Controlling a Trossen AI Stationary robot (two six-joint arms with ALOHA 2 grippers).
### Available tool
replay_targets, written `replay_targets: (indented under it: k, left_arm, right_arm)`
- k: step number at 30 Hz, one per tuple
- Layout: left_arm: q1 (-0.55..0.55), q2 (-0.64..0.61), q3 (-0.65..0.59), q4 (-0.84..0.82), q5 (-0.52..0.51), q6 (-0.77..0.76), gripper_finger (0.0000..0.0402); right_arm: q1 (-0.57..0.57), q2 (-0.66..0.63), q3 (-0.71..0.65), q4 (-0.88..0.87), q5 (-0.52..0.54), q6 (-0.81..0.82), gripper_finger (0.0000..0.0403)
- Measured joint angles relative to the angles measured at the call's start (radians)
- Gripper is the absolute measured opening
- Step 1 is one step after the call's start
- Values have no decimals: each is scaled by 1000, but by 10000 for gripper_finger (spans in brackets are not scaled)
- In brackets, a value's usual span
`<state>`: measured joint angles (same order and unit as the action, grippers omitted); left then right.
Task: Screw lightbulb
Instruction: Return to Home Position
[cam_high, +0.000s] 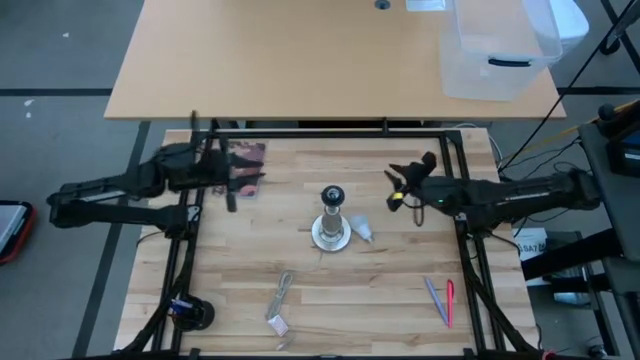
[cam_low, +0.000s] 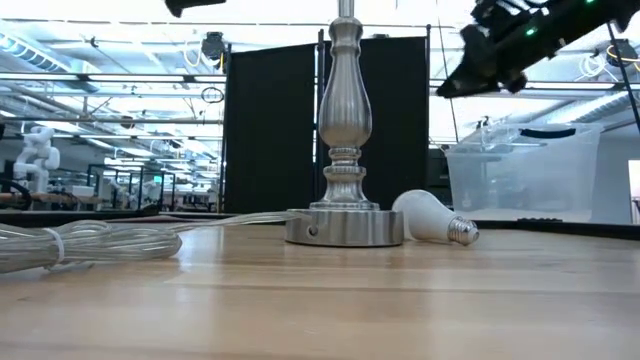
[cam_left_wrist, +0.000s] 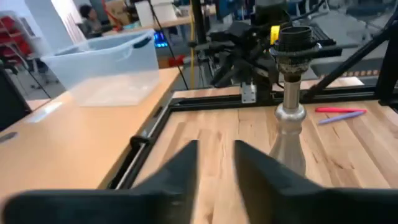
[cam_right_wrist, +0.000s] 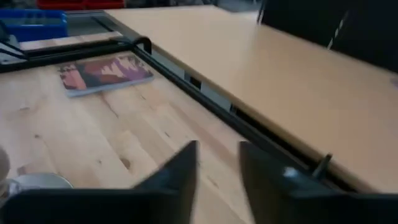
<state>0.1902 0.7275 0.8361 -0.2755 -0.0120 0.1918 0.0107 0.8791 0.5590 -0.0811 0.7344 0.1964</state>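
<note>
Lightbulb (cam_low: 428, 218) was lying on its side on the bench (cam_high: 400, 300), just beside the round base of the silver lamp stand (cam_low: 345, 130), on the side nearer the right arm. Its screw end pointed away from the stand. Couldn't tell whether the globe touched the base. Socket (cam_left_wrist: 293, 40) on top of the stand was empty.

Left claw (cam_left_wrist: 214, 146) was up off the bench, well left of the stand and near the far rail. Fingers were slightly spread with a narrow gap, holding nothing. A printed booklet (cam_right_wrist: 106, 73) lay flat on the bench on that side.

Right claw (cam_right_wrist: 217, 146) was also raised, right of the stand and well apart from the bulb. Fingers were parted by a similar narrow gap, nothing between them.

The lamp's clear cable (cam_low: 100, 240) ran across the bench from the base. Two pens (cam_high: 441, 300) lay near the front right corner. A clear plastic bin (cam_high: 495, 50) sat on the far tan table.
</note>
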Motion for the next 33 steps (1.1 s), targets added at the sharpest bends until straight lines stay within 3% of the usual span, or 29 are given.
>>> replay_targets:
  k: [3,6,10,12,16,22,29,33]
  left_arm:
    - [7,-99,-85,25,0,-1,43]
    - [7,-194,-194,70,0,-19,7]
    - [7,-283,-337,150,2,-22,4]
    - [7,-307,-411,216,3,-22,4]
    - [7,-333,-523,322,1,0,3]
    - [7,-372,-571,331,-4,45,3]
    - [7,-502,-662,333,-5,11,2]
    - [7,-581,-731,331,-9,0,2]
  right_arm:
    - [18,-99,-48,13,-2,-88,20]
    - [43,-211,-126,101,-68,-193,14]
    - [58,-371,-269,282,-314,-323,5]
    - [58,-452,-339,340,-385,-345,2]
    - [57,-592,-435,357,-402,-339,1]
    - [57,-737,-484,227,-525,-337,1]
    - [57,-879,-485,49,-524,-327,1]
    - [55,-876,-484,43,-524,-332,0]
